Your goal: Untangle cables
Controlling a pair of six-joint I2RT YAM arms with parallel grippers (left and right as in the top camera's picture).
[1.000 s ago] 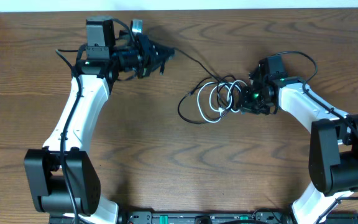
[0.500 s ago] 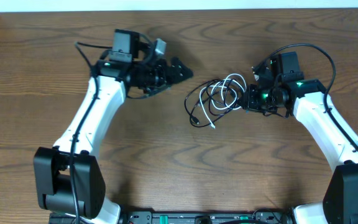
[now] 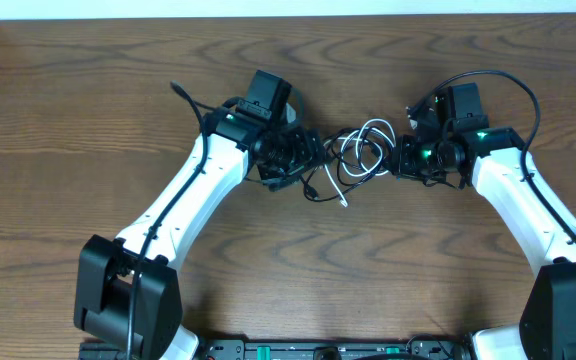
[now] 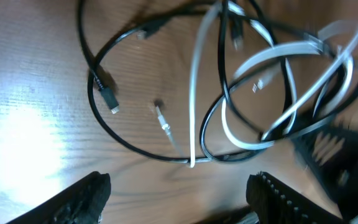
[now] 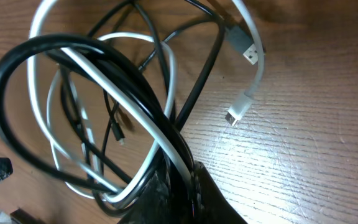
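Observation:
The cables [image 3: 356, 152] form one tangle of thin black loops and a white cord at the table's middle. My right gripper [image 3: 400, 158] is shut on the tangle's right side. In the right wrist view a thick black strand and a white cord [image 5: 166, 134] run together into the closed right gripper [image 5: 188, 186], and one white plug end lies loose on the wood. My left gripper [image 3: 306, 155] stands open at the tangle's left edge. The left wrist view shows its fingers [image 4: 82, 198] wide apart with bare wood between them, and the black loop [image 4: 101, 93] and white cord [image 4: 197, 93] just ahead.
The wooden table [image 3: 288, 270] stretches around the tangle, with its far edge [image 3: 288, 14] at the top. Thick black arm wires arc above the right wrist [image 3: 498, 85] and behind the left wrist [image 3: 193, 105].
My left gripper let go of a black cable end, opened, and swung right and down to the tangle. The right gripper lifted the tangle slightly, then held still.

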